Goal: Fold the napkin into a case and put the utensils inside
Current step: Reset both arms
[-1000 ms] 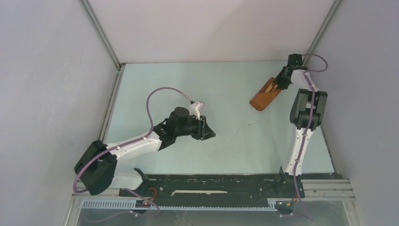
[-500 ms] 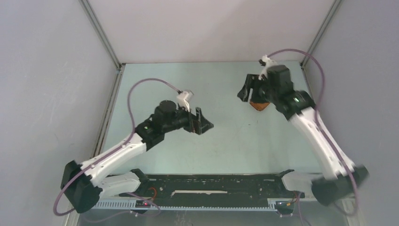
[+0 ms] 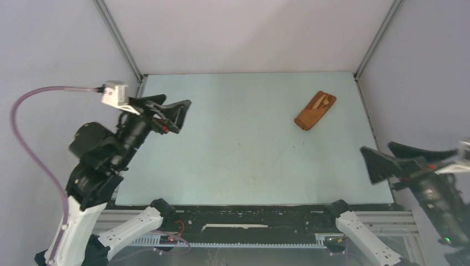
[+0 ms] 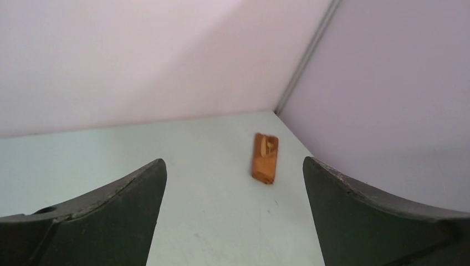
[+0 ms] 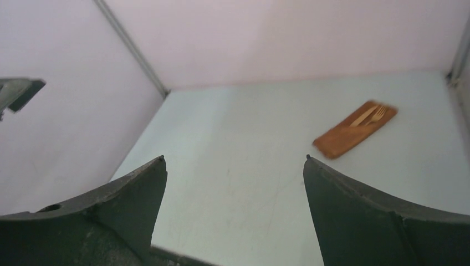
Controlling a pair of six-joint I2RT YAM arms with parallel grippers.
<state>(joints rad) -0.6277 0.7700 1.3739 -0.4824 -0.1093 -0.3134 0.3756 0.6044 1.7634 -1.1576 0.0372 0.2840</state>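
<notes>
showing the task at what reads as its end. the case [image 3: 313,112], a narrow rust-orange pouch, lies flat and slantwise on the far right of the table [image 3: 238,144], near the right wall [image 3: 421,72] but apart from it. the utensils [image 3: 323,101], light wooden pieces, sit inside it with their heads poking from the far open end; a fork shows in the right wrist view, the rest are too small to name. folding and loading thus appear done, and no step looks left, unless the arms are to be parked

left claw [image 3: 176,102]: jaws wide, holding nothing, raised over the table's left edge, well apart from the case. right claw [image 3: 377,147]: jaws wide, holding nothing, raised at the near right corner, also well apart from the case. each wrist view looks out between its spread fingers across the table to the case

surface: pale blue-green, matt, with faint scuffs near the middle. room: plain pale walls on three sides, with metal posts [image 3: 119,41] running up the two far corners; a dark rail [image 3: 249,213] along the near edge carries the arm bases; a purple cable [image 3: 27,119] loops out from the left wrist
</notes>
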